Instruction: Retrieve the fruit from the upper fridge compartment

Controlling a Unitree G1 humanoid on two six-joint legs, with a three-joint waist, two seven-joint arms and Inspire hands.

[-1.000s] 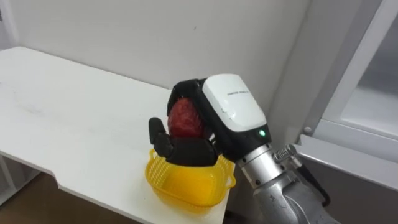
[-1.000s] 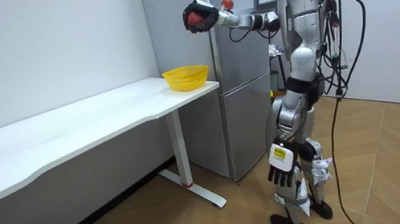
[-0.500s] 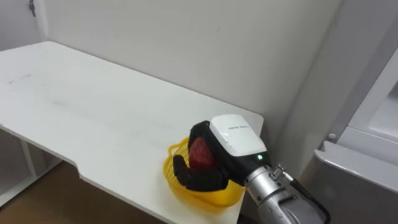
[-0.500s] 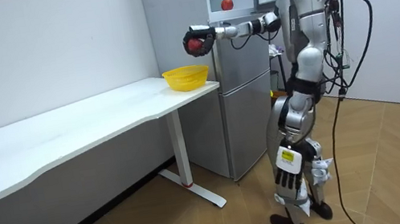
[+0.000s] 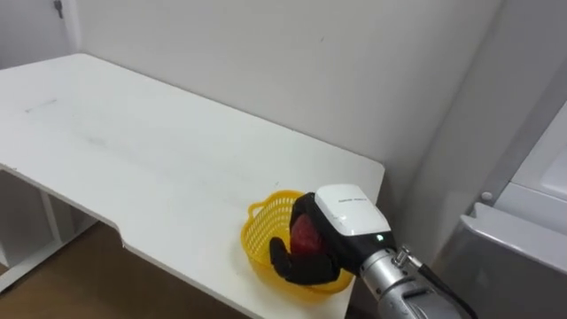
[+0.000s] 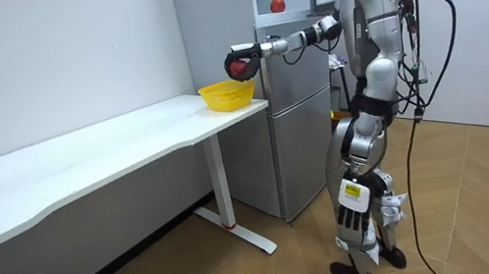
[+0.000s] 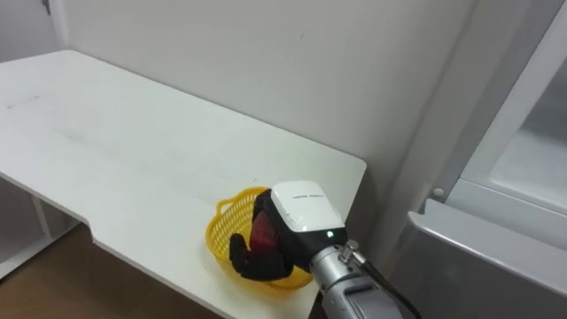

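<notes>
A round red fruit (image 5: 306, 235) sits in my right hand (image 5: 347, 213), whose dark fingers curl round it. The hand hovers just over the near side of a yellow mesh basket (image 5: 264, 234) at the table's right end. In the room view I stand before the grey fridge (image 6: 304, 107), right arm stretched toward the basket (image 6: 227, 93). A second red fruit (image 6: 277, 4) rests in the open upper fridge compartment. My left hand (image 6: 349, 207) hangs by my leg, fingers relaxed and holding nothing.
The long white table (image 5: 133, 151) stretches off to my left along the white wall. The fridge's open upper door (image 7: 523, 106) and its lower compartment's top edge (image 7: 478, 235) stand close on my right.
My right hand has come down with the red fruit from well above the basket to just over its rim. The head camera has tipped, bringing more of the table into sight.
</notes>
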